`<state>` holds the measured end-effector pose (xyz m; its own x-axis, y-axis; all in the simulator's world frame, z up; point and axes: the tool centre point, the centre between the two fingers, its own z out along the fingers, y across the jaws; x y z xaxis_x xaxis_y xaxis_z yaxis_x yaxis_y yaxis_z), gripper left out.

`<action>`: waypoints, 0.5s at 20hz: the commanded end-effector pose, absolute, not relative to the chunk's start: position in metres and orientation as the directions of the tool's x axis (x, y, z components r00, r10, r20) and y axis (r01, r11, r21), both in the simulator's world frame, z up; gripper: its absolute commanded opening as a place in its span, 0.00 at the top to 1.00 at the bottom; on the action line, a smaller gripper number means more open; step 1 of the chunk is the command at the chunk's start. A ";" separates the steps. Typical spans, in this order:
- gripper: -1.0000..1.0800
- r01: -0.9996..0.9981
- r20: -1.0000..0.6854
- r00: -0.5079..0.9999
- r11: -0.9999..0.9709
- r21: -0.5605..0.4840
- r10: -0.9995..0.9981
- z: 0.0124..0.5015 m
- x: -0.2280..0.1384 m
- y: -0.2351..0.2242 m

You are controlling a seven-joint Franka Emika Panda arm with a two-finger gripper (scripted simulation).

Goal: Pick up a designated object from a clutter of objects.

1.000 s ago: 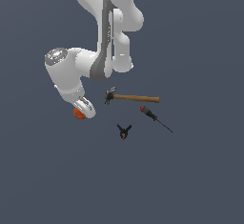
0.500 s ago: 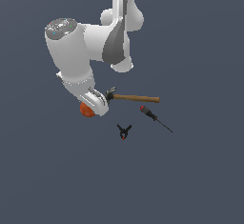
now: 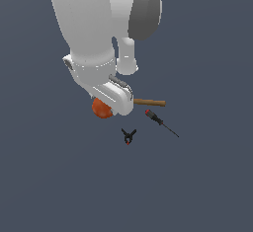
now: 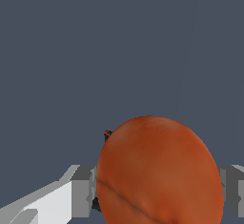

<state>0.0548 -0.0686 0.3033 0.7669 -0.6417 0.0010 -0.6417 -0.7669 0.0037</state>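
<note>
- The orange-red ball (image 4: 159, 173) fills the lower centre of the wrist view, seated between the two grey fingers (image 4: 83, 192) of the gripper (image 4: 159, 189), which flank it on either side.
- The fingers look pressed against the ball's sides, so the gripper appears to be pinching it; the actual contact faces are hidden behind the ball.
- In the exterior view the ball (image 3: 101, 108) peeks out just left of centre, under the arm's white hand; the gripper is hidden there.
- A ball has no long axis, so what matters is that it sits centred between the fingers.
- The hammer (image 3: 149, 102) handle lies just to the right of the hand, the screwdriver (image 3: 160, 123) further right and lower, the clamp (image 3: 129, 136) below centre, all apart from the ball.
- The ball is already lifted off the counter (image 3: 207, 176), clear of all three.
</note>
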 end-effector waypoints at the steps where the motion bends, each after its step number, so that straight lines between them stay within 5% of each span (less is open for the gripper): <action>1: 1.00 -0.642 0.002 0.766 -0.766 0.003 -0.642 0.324 0.065 -0.055; 10: 1.00 -0.642 0.001 0.767 -0.767 0.002 -0.642 0.380 0.095 -0.016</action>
